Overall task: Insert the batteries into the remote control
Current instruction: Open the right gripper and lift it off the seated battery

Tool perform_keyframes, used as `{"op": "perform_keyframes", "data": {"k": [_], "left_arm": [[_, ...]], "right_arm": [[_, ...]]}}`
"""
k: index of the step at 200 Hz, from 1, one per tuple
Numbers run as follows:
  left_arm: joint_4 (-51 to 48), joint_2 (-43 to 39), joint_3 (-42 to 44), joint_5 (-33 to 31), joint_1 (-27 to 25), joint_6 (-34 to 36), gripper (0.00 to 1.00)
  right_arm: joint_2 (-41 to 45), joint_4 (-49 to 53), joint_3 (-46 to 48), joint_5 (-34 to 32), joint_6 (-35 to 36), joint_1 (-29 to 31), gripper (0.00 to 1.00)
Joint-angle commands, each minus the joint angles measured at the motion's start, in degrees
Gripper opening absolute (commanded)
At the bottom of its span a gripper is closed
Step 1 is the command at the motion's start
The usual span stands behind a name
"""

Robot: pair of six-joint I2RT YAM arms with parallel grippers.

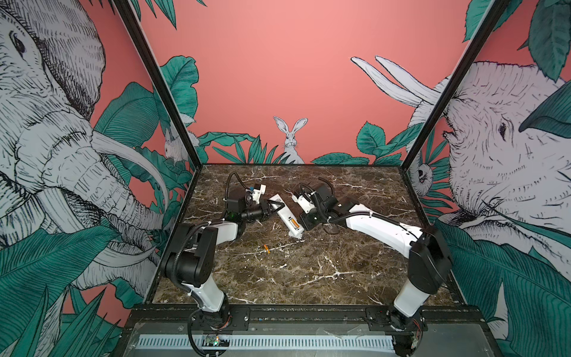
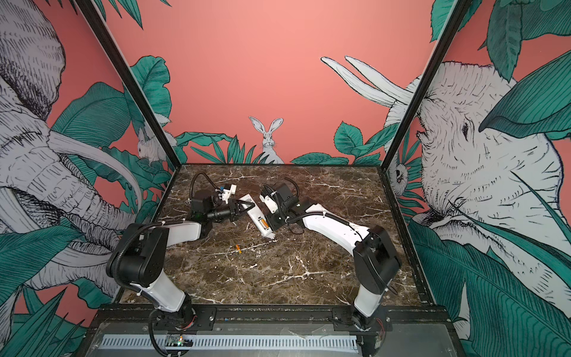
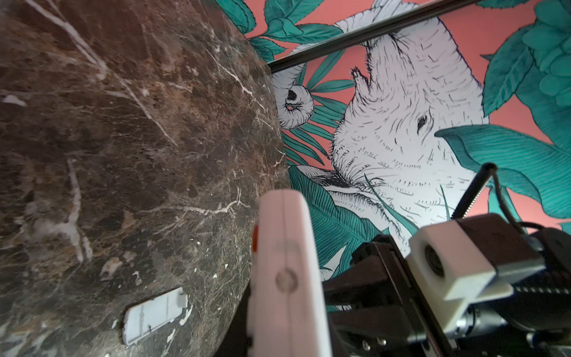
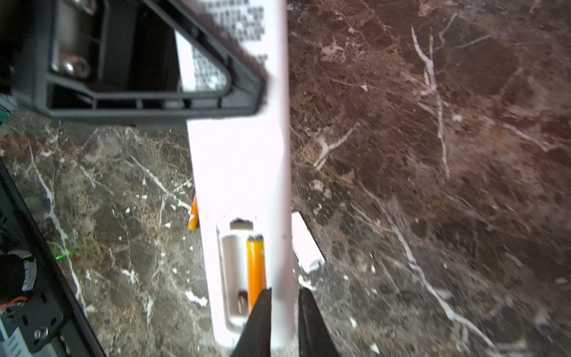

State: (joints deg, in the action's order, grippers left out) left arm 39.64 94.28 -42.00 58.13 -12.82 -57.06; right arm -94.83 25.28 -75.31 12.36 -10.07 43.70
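The white remote control (image 1: pixel 285 214) (image 2: pixel 253 210) hangs above the table with its plain back up, and my left gripper (image 1: pixel 275 206) (image 3: pixel 287 340) is shut on its far half. Its battery bay is uncovered. One orange battery (image 4: pixel 255 265) (image 1: pixel 294 223) lies in the slot nearer my right gripper, and the slot beside it is bare. My right gripper (image 4: pixel 284 296) (image 1: pixel 301 227) hovers at the bay's end with its jaws a narrow gap apart and nothing between them. A second battery (image 1: pixel 266 249) (image 2: pixel 238 248) lies loose on the marble, nearer the front.
The small white cover piece (image 3: pixel 154 318) (image 4: pixel 306 244) lies on the brown marble table (image 1: pixel 309 272), just below the remote's bay end. Printed walls and black frame posts close in the table's left, right and back. Both arm bases stand at the front edge.
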Motion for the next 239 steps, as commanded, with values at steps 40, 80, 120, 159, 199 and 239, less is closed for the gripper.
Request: {"op": "perform_keyframes", "data": {"k": [40,80,120,159,199,239], "left_arm": [[-0.2,-4.2,-1.8,4.6,-3.5,7.4,0.00],[0.3,-6.3,-2.5,6.4,-6.9,9.4,0.00],[-0.3,-9.2,-2.0,7.6,-9.0,11.7,0.00],[-1.6,-10.7,-2.2,7.8,-9.4,12.6,0.00],[-1.5,-11.1,-2.3,7.8,-9.4,12.3,0.00],[0.2,-11.4,-2.3,7.9,-9.4,10.7,0.00]], "right_arm": [[14.7,-4.3,10.6,5.9,1.2,-1.4,0.46],[16.9,-4.6,13.4,10.1,1.6,-2.1,0.61],[17.3,-6.5,15.6,12.5,1.0,-2.2,0.61],[18.0,-8.3,17.7,12.6,0.2,-2.6,0.45],[18.2,-8.7,18.7,12.7,0.1,-3.1,0.26],[17.5,-9.9,19.7,13.4,-0.2,-3.5,0.21]]}}
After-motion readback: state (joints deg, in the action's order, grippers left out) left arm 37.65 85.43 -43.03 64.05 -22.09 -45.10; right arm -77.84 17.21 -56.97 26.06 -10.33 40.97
